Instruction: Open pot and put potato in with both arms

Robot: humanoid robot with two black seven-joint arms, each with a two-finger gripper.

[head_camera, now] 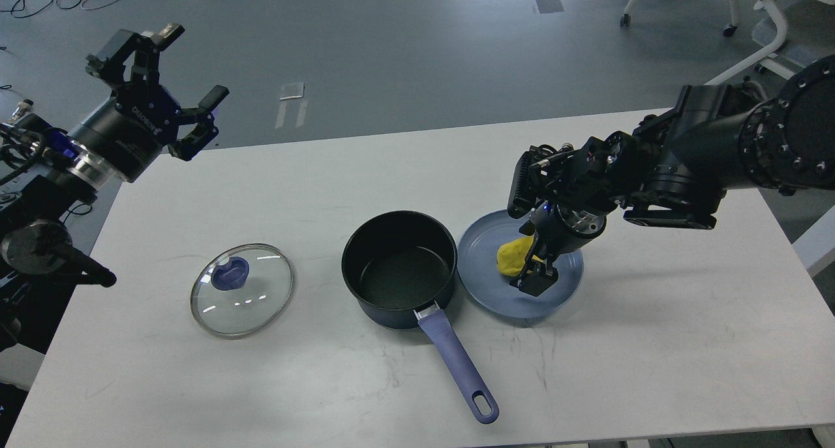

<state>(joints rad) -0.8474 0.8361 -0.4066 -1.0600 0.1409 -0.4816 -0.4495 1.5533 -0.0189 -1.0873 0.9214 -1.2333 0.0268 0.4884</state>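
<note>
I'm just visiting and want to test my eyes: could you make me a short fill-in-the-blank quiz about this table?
1. The glass lid lies on the table, to the ____ of the pot in the picture.
2. The potato sits on a blue ____.
3. The pot is open and holds ____.
4. The ____ gripper is down at the potato; the other gripper is raised, open.

Missing words: left; plate; nothing; right

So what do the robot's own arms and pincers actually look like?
Both arms are black, built of thick round segments. The left arm has a silver ring, white lettering and loose black cables. Its pincer has angular black fingers. The right pincer is black with ribbed pads.
</note>
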